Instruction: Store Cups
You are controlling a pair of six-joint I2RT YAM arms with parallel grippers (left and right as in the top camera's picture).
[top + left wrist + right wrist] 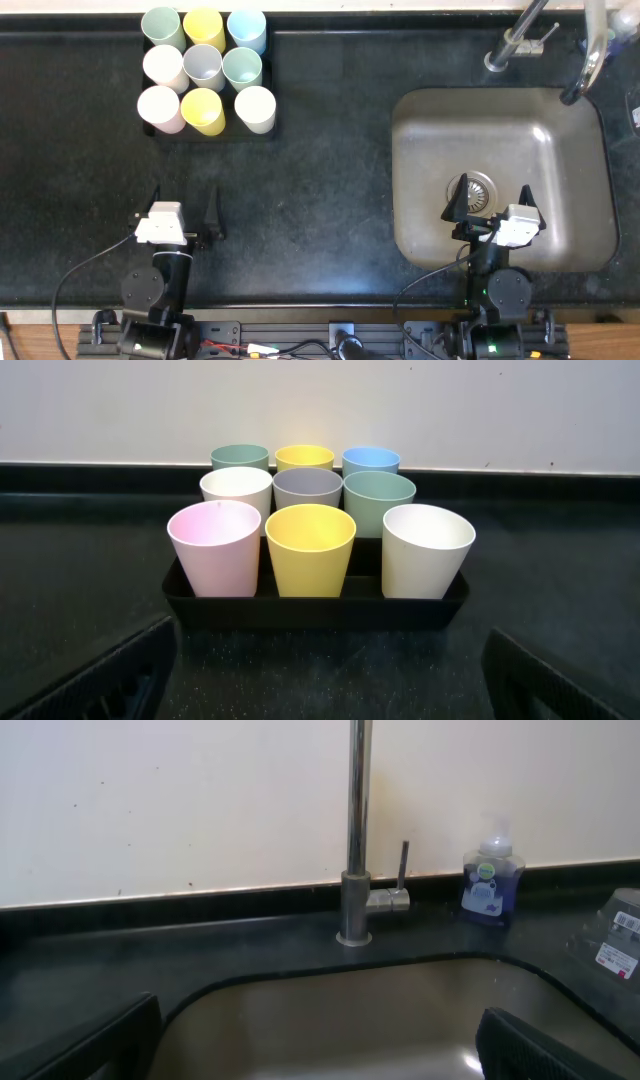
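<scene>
Left gripper (pixel 185 207): nearest my left arm's base, low over the dark speckled worktop (pixel 320 180), jaws spread wide and holding nothing; it faces the cups from well apart.

Right gripper (pixel 490 202): likewise released and empty, above the stainless steel sink (pixel 560 130), with the chrome tap (pixel 355 820) and a blue soap bottle (pixel 492 880) beyond it.

Shallow black rectangular tray (pixel 300 610): carries all nine cups upright, mouths up, three rows of three, at the worktop's far left.

Near row, in the left wrist view: pale pink tapered cup (pixel 213 548), yellow tapered cup (pixel 310 550), cream tapered cup (pixel 428 552).

Middle row: white cup (pixel 236 488), grey cup (pixel 307 488), pale green cup (pixel 379 495).

Far row, by the wall: sage green cup (pixel 240 456), second yellow cup (pixel 304 456), light blue cup (pixel 371 459).

Handling, as I judge it: the cups look like thin, smooth plastic, so light, fairly stiff, yet apt to flex under a hard squeeze; the taper would let a side grip slide upward. Rims stand nearly touching, leaving little room to straddle a body; I would pinch a wall at the rim, one finger inside and one outside, near row first.
</scene>
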